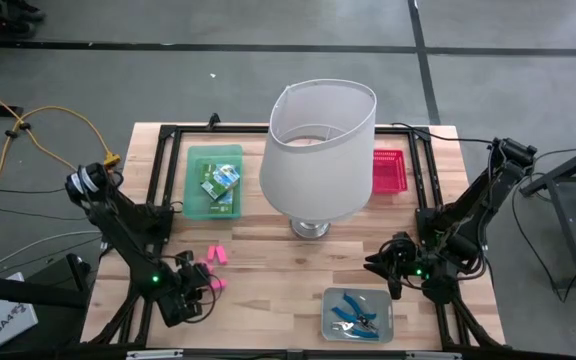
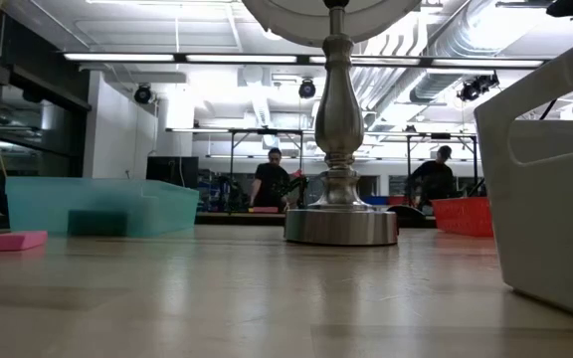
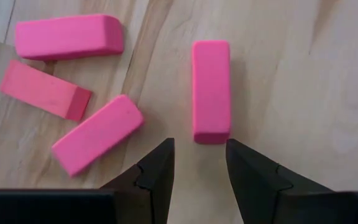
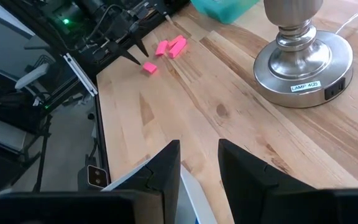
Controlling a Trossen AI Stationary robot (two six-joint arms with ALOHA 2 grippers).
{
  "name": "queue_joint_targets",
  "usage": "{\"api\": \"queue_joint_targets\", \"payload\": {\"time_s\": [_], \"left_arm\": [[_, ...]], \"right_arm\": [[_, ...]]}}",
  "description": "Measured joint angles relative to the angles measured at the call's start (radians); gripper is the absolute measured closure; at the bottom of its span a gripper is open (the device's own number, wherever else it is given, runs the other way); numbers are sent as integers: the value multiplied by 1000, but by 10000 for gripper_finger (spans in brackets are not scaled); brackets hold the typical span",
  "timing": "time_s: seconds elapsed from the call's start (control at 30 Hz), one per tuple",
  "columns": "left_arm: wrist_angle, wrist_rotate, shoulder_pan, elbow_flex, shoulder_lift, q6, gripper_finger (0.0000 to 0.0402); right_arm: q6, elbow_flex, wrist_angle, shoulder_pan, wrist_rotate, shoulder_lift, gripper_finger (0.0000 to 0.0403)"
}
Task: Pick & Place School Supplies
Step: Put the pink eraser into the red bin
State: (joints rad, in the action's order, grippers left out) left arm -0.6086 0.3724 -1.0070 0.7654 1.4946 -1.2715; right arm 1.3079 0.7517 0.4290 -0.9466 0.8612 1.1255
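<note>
Four pink erasers (image 3: 211,90) lie on the worktop (image 1: 298,285) near its front-left corner: three clustered and one apart. One lamp (image 1: 316,150), with a white shade and a metal base (image 4: 303,59), stands at the worktop's centre. Three trays are present: one green tray (image 1: 196,185) toward the back-left, one red tray (image 1: 389,171) toward the back-right, and one clear grey tray (image 1: 333,322) at the front edge. The green tray holds printed boxes (image 1: 220,183); at least two show, and the exact number cannot be told. The clear tray holds blue-handled pliers (image 1: 355,312), apparently two pairs. Two robot arms flank the worktop, one per side.
</note>
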Motion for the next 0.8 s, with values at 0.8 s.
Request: {"api": "queue_joint_targets", "payload": {"time_s": [0.8], "left_arm": [[78, 27, 10, 0, 70, 53, 264]], "right_arm": [[-3, 0, -38, 0, -7, 0, 303]]}}
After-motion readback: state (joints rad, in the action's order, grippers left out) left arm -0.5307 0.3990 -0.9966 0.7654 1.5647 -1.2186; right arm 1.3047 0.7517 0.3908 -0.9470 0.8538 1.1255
